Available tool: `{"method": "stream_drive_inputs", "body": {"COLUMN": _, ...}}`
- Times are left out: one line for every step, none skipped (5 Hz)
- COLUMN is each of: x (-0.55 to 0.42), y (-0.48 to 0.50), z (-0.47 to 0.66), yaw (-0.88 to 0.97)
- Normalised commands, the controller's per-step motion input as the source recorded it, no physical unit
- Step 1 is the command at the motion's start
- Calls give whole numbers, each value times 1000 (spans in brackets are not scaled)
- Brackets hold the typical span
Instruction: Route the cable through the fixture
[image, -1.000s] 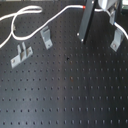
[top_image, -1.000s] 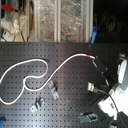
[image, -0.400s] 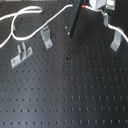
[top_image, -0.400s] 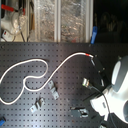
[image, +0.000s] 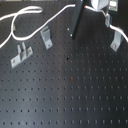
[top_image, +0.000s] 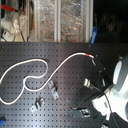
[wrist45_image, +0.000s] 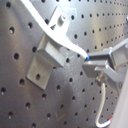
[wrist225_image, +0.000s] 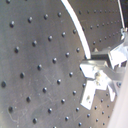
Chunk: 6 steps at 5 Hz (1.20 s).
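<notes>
The hand has kept the cable end about where it was — near the first exterior view's top.

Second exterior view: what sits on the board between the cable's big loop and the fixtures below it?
Nothing: only bare black pegboard shows between the cable loop and the small metal fixtures in the second exterior view.

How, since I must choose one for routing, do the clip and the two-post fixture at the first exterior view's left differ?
The clip is one narrow upright piece, while the two-post fixture is wider, with two uprights on a long base. The cable passes close by the clip but lies apart from the two-post fixture. Both are grey metal standing on the black board.
</notes>
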Motion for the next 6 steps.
{"method": "stream_drive_inputs", "body": {"x": 0, "y": 0, "z": 0, "yaw": 6}}
{"method": "stream_drive_inputs", "body": {"x": 49, "y": -96, "z": 65, "yaw": -237}}
{"method": "stream_drive_inputs", "body": {"x": 3, "y": 1, "z": 397, "yaw": -137}}
{"method": "stream_drive_inputs", "body": {"x": 8, "y": 5, "z": 0, "yaw": 0}}
{"method": "stream_drive_inputs", "body": {"x": -54, "y": 349, "z": 144, "yaw": 300}}
{"method": "stream_drive_inputs", "body": {"x": -67, "y": 143, "z": 24, "yaw": 129}}
